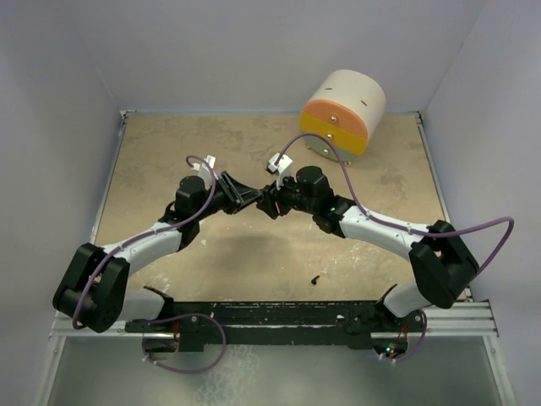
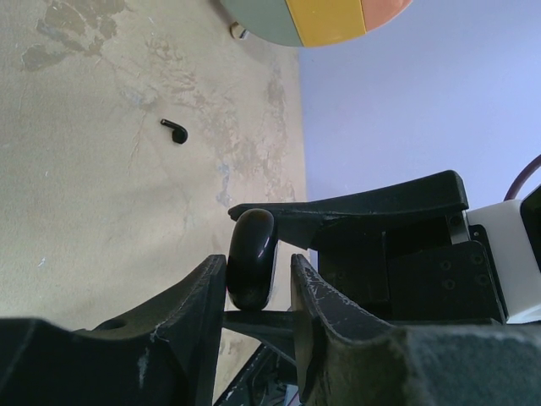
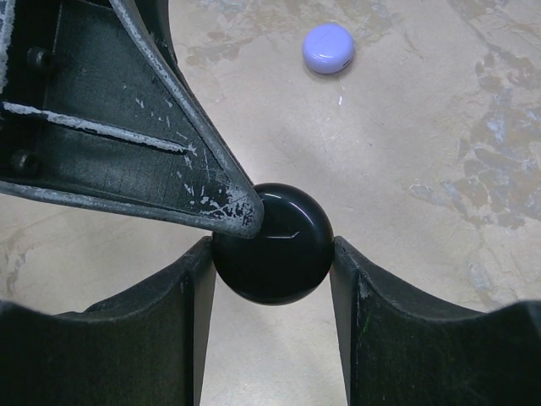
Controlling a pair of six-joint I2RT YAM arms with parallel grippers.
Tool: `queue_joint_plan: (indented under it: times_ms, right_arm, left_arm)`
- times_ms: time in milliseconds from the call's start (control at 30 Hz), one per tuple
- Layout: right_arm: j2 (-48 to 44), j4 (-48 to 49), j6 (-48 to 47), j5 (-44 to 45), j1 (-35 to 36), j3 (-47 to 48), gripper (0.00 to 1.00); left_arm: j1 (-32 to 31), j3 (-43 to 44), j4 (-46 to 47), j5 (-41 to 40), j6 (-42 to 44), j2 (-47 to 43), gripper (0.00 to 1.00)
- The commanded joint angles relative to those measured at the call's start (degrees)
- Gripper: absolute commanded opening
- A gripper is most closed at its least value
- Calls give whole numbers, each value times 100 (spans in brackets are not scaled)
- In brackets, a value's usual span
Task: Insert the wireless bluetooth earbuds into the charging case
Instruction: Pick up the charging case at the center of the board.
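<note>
The right claw (image 3: 270,255) grips the black charging case (image 3: 270,237), the left claw (image 2: 258,269) narrowly parted astride its rim — a black earbud (image 2: 173,131) lies loose on the desk (image 2: 84,211), well apart, insertion apparently not begun

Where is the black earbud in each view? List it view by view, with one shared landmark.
Top external: black earbud low, right of centre.
Left wrist: black earbud upper left.
Right wrist: not in it.
Landmark: orange-and-yellow drum, at the top of both those views.
</note>
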Motion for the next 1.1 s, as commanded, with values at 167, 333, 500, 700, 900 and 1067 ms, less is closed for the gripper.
queue_joint_plan:
  times_ms: [167,333,500,700,900,1067]
  right_arm:
    - [-190,242,-97,-117,8,68,42]
    - [-193,241,-97,-117,11,59,42]
    - [-193,234,-107,-132,12,59,42]
    - [-200,221,-106,-135,11,50,42]
    - [-202,224,-116,-135,12,51,42]
    - [-214,192,-94,-137,12,46,57]
  left_arm:
    - [-34,255,309,-45,-18,117,35]
    - [-36,260,322,-69,-22,145,34]
    - [-35,276,322,-100,-29,165,33]
    - [-34,310,337,-136,-55,190,31]
    - [-37,361,354,-133,-75,194,19]
    - [-33,365,391,-119,-101,190,0]
